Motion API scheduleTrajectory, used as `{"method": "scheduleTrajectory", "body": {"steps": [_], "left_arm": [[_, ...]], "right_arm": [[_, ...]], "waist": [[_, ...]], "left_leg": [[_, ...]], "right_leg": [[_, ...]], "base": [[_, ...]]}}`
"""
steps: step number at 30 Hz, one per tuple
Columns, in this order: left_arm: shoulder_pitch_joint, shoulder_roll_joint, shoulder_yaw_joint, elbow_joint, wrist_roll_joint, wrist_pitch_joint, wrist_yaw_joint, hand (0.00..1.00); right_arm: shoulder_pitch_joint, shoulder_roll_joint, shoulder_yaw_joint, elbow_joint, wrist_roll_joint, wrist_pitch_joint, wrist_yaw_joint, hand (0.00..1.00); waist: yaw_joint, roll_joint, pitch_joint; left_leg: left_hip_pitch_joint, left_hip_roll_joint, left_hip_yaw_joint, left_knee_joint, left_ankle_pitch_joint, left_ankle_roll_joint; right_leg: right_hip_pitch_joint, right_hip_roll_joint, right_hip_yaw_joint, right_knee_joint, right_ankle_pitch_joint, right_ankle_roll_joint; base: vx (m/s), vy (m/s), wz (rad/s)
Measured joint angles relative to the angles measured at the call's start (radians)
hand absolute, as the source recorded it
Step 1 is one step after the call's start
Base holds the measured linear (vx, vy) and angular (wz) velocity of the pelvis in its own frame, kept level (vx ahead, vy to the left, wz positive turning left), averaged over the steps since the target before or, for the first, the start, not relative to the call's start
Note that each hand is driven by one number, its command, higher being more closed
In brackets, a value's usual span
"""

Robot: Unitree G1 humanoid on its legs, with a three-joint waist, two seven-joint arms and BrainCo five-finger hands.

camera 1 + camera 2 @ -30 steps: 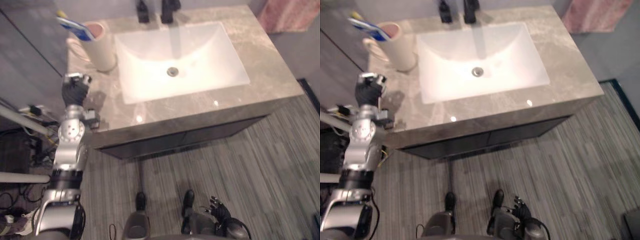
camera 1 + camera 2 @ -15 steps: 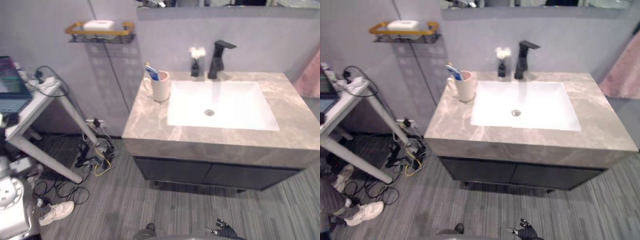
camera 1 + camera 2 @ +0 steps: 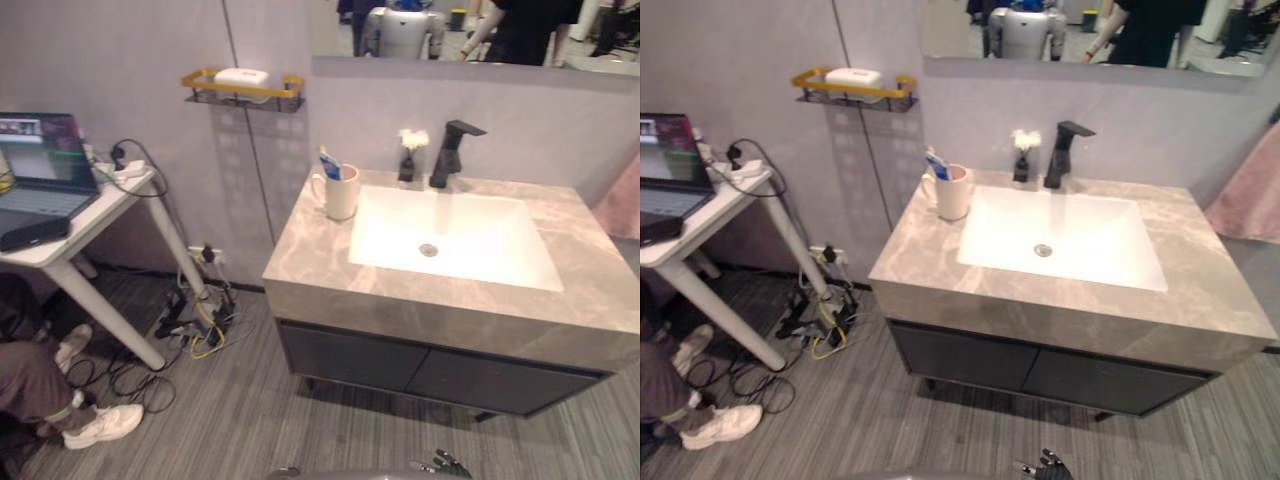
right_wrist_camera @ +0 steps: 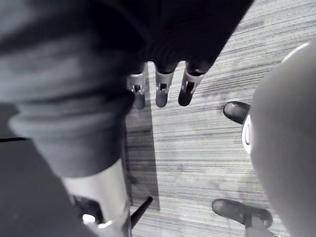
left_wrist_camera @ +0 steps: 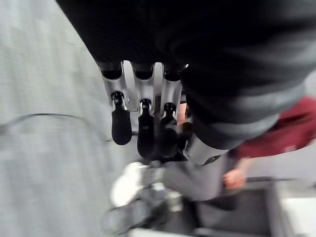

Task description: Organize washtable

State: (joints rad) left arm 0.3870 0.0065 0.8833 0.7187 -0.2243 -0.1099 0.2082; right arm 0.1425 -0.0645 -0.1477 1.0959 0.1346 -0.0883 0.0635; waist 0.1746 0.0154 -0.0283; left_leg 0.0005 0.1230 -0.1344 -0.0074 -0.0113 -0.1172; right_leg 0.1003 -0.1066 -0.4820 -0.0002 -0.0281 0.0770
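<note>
One grey plank floor [image 3: 250,420] and one grey wall [image 3: 120,60] are recorded as the setting.

One washtable [image 3: 320,250] is set against that wall. Its beige, marble-veined top is carried on a dark cabinet base.

One mirror [image 3: 450,30] is mounted above the washtable.

One white desk [image 3: 70,215] is placed well apart from the washtable, on the robot's left. An open laptop [image 3: 40,165] and a white power strip [image 3: 125,172] are borne on it.

One white rectangular basin [image 3: 470,235] is sunk in the top, toward its right and rear.

One pink towel [image 3: 1250,195] is seen at the right edge.

One tangle of cables [image 3: 195,330] is left on the floor between desk and washtable.

One person's trouser leg with a white shoe [image 3: 100,425] is noted on the floor under the desk.

One yellow-railed wall shelf [image 3: 240,88] is fixed left of the mirror, with a white block [image 3: 243,76] on it.

One black faucet [image 3: 447,150] is stood upright behind the basin.

One cream mug [image 3: 342,192] is stood at the top's rear left corner, just beside the basin. A blue-and-white toiletry [image 3: 329,163] is leant inside it.

One small dark vase [image 3: 409,160] with white flowers is placed just left of the faucet.

One left hand [image 5: 143,123] is hung over the floor, fingers relaxed and nothing held.

One right hand [image 4: 161,91] is likewise hung low over the floor, fingers loose and empty.
</note>
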Motion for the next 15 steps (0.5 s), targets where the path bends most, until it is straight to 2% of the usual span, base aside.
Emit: {"method": "scheduleTrajectory", "body": {"steps": [3,6,10,13,15], "left_arm": [[-0.037,-0.019,-0.074,0.216,-0.001,0.033,-0.063,0.0],[-0.037,-0.068,-0.169,0.3,-0.002,0.062,-0.115,0.0],[-0.07,-0.058,-0.272,0.329,-0.029,0.066,-0.162,0.0],[-0.088,-0.038,-0.308,0.343,-0.027,0.067,-0.167,0.0],[-0.113,-0.03,-0.335,0.341,-0.027,0.065,-0.167,0.0]], "right_arm": [[-0.001,0.01,-0.019,0.024,-0.007,-0.001,-0.009,0.0],[0.0,0.017,-0.041,0.028,-0.009,-0.001,-0.021,0.0],[-0.005,0.019,-0.039,0.036,-0.005,-0.001,-0.021,0.0],[-0.029,0.018,-0.038,0.061,-0.006,-0.001,-0.021,0.0],[-0.032,0.017,-0.039,0.061,-0.006,-0.001,-0.021,0.0]], "waist": [[-0.009,-0.018,0.002],[-0.03,-0.018,0.002],[-0.038,-0.015,0.002],[-0.054,-0.024,0.004],[-0.053,-0.025,0.021]], "left_leg": [[0.019,0.001,0.012,-0.023,0.0,0.001],[0.044,0.0,0.034,-0.052,0.001,0.002],[0.048,0.001,0.053,-0.064,0.002,0.001],[0.05,-0.004,0.057,-0.066,0.001,0.001],[0.058,-0.011,0.057,-0.064,0.001,0.001]], "right_leg": [[-0.002,-0.003,0.011,-0.004,-0.01,0.004],[-0.003,-0.008,0.031,-0.005,-0.015,0.011],[-0.015,-0.007,0.045,-0.002,-0.011,0.016],[-0.013,-0.008,0.047,-0.001,-0.01,0.015],[-0.008,-0.014,0.047,-0.001,-0.01,0.015]], "base": [[0.0,0.016,-0.11],[0.04,0.022,-0.18],[0.1,0.022,-0.14],[0.12,0.021,-0.02],[0.09,0.044,0.07]]}}
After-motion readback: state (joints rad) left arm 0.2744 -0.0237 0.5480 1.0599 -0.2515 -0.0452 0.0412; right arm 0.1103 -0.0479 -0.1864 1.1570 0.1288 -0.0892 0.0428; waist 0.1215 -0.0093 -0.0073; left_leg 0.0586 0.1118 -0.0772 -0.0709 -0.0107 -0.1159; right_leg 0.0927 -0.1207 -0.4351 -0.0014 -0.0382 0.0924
